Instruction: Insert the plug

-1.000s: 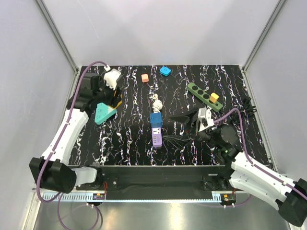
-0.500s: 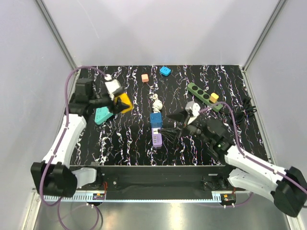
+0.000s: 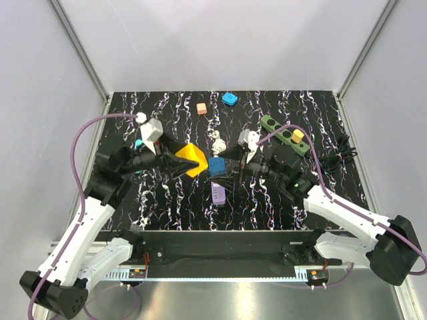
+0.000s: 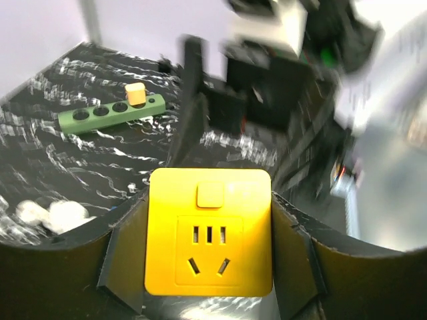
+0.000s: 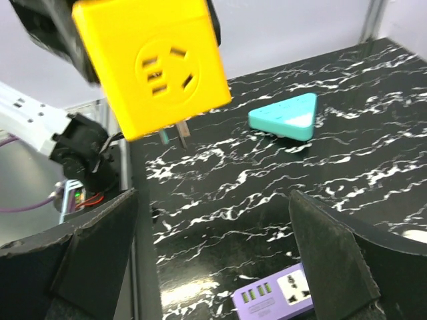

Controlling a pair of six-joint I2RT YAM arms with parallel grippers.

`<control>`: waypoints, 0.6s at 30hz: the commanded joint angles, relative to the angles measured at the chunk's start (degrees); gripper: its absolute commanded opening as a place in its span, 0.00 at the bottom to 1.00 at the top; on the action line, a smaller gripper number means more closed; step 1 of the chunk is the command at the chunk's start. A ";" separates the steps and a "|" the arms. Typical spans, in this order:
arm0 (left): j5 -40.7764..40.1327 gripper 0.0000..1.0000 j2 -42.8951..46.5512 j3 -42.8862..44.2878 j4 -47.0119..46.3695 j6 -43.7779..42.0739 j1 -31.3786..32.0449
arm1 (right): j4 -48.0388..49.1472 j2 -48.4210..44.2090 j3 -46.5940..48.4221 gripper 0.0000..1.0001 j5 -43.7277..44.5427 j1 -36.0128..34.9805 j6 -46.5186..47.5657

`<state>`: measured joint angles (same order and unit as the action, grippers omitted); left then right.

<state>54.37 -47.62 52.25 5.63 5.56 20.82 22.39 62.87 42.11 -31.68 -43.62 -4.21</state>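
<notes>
Partway through, by the look of it. Already picked up: the yellow plug (image 3: 190, 160), pinched by its sides in the left end effector (image 4: 209, 248) and carried above the middle of the bench (image 3: 173, 203). Socket face toward the left wrist camera; prongs (image 5: 181, 131) bare and pointing down in the right wrist view. Not yet seated in anything.

Facing it from just beside: the right end effector (image 5: 212, 200), spread wide and holding nothing.

Lying on the bench as possible receivers: the purple strip (image 3: 218, 193), the blue cube (image 3: 216, 165), the green strip (image 3: 283, 135) with a small yellow adapter (image 3: 297, 136) already in its end, and the teal triangular strip (image 5: 287, 119). Target among them: cannot tell.

Left to do, as a judgement: lining the prongs over a socket, steadying the receiving block, pressing home.

Against a second ago:
- Left arm swung in from the far left corner toward the centre, bringing the yellow plug from beside the teal triangular strip to just left of the blue cube.
- Right arm reached in from the right side of the bench to close by the blue cube, fingers toward the plug.
- No shift seen in the purple strip, blue cube or green strip.
</notes>
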 commanded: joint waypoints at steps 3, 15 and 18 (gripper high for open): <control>-14.71 0.00 -1.16 0.49 -10.02 28.52 0.28 | 2.13 0.41 3.68 1.00 7.94 -1.12 10.84; -28.09 0.00 1.21 -3.38 -20.22 51.74 0.71 | 22.17 1.02 0.69 1.00 5.67 -2.61 24.33; -28.61 0.00 1.38 -3.91 -19.34 52.44 1.07 | 22.69 3.04 3.24 1.00 3.39 -2.96 24.60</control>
<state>28.42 -47.70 48.60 -7.29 52.82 21.41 39.55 64.14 41.71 -25.87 -45.69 17.82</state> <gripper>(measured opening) 0.635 0.994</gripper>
